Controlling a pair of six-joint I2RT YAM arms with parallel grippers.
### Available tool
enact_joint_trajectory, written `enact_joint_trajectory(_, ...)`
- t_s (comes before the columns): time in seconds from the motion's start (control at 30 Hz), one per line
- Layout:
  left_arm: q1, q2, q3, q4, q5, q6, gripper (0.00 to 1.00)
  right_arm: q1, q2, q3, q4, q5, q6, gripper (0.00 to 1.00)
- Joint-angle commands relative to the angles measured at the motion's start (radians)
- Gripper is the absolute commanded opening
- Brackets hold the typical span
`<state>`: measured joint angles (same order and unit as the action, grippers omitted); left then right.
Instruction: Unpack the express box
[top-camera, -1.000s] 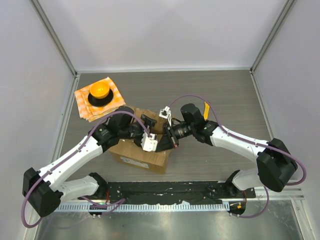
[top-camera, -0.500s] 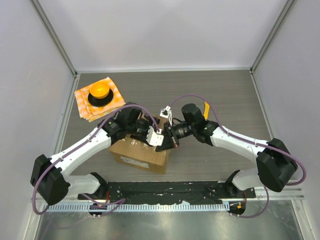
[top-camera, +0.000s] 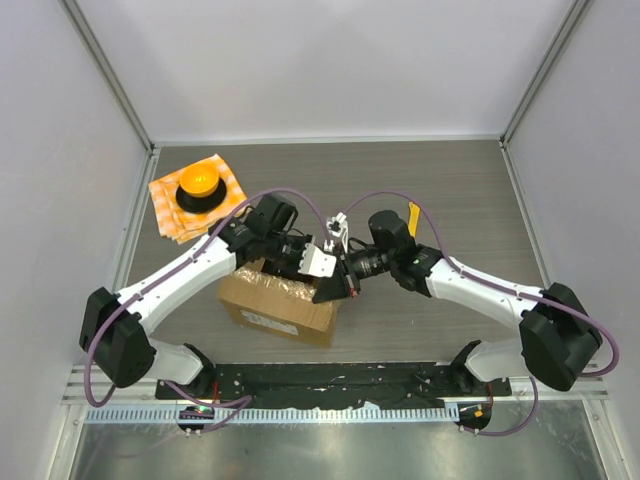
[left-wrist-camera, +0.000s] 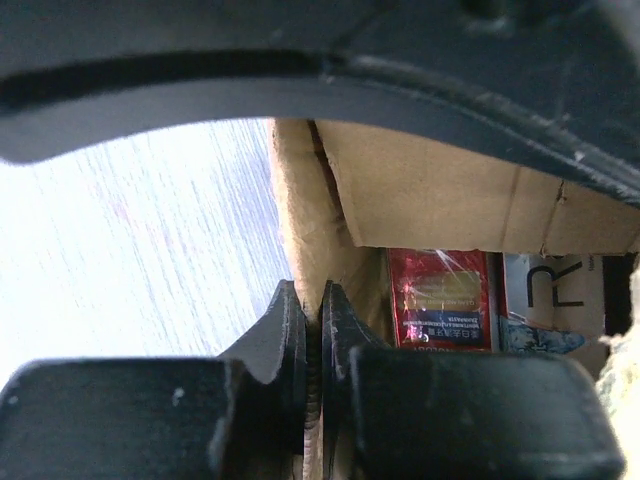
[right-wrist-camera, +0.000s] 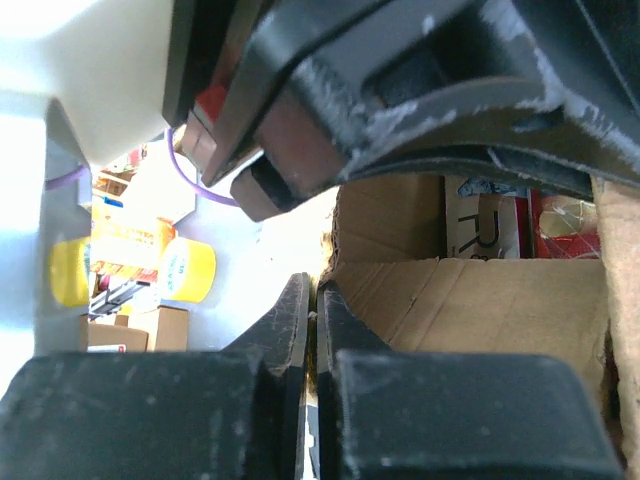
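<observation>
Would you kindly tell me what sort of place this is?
Most likely a robot test bench in a lab: plain white walls enclose a grey table, two arms are bolted to a rail at its near edge, and an express box sits as a prop.

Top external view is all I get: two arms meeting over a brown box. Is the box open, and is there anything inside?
Observer: Yes, it is open. The left wrist camera looks in past a cardboard flap of the express box and shows a red packet inside.
Operator: From above the left arm's tip is just a dark blob. Is it gripping anything?
Observer: The left gripper is shut on the thin edge of one of the box's flaps.
</observation>
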<state>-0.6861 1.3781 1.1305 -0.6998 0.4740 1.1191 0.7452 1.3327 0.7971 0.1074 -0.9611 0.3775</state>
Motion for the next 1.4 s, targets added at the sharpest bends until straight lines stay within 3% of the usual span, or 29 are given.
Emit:
enact_joint_trajectory(0.0,0.026,0.015,0.049,-0.082,-0.046,-0.068,0.00,0.014,-0.067,-0.015,0.087,-0.019,0.040,0.01)
enact_joint_trajectory(0.3,0.126,0.042,0.045,-0.147,-0.029,-0.307,0.00,0.014,-0.176,-0.012,0.084,0.044,0.043,0.01)
enact_joint_trajectory(0.6,0.155,-0.007,-0.023,-0.090,-0.021,-0.389,0.00,0.014,-0.191,-0.052,0.205,0.058,0.119,0.01)
enact_joint_trajectory(0.77,0.155,-0.024,-0.063,-0.072,-0.061,-0.390,0.00,0.014,-0.230,-0.041,0.180,0.100,0.101,0.01)
enact_joint_trajectory(1.07,0.155,0.029,-0.034,-0.034,-0.115,-0.413,0.00,0.036,-0.242,0.200,-0.202,0.180,-0.135,0.01)
enact_joint_trajectory(1.23,0.155,0.073,0.043,-0.020,-0.178,-0.418,0.00,0.149,-0.237,0.287,-0.417,0.355,-0.273,0.01)
enact_joint_trajectory(1.37,0.157,0.104,0.118,0.005,-0.224,-0.392,0.00,0.322,-0.214,0.310,-0.546,0.545,-0.318,0.18)
